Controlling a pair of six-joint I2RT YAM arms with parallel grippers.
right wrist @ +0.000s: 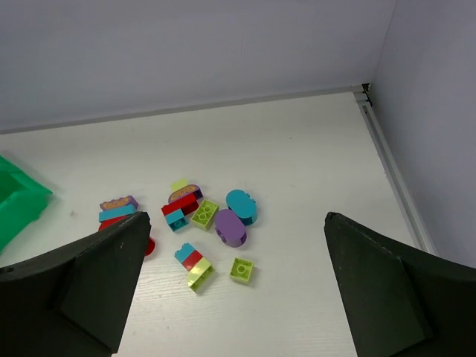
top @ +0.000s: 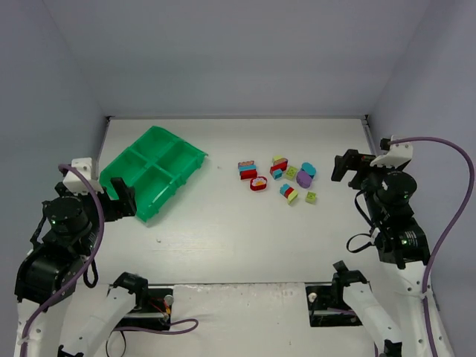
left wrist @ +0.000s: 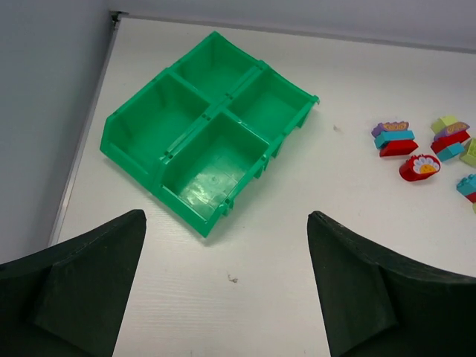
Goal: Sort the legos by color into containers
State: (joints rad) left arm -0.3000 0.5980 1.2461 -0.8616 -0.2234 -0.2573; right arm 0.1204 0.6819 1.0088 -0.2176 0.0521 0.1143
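left gripper (left wrist: pixel 227 220) spread wide near tray (left wrist: pixel 216 169), right gripper (right wrist: pixel 236 217) spread wide, legos (right wrist: pixel 204 214) clustered

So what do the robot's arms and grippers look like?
The left arm and right arm are black at the joints and upper segments, white on the links near the bases. Each carries a white housing at the wrist and a trailing purple cable. The left gripper and right gripper have broad matte-black wedge-shaped jaws.

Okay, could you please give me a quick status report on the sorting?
Left tool open, empty, by the tray. Right tool open, empty. Legos loose mid-table, tray compartments bare. Nothing seen blocking.
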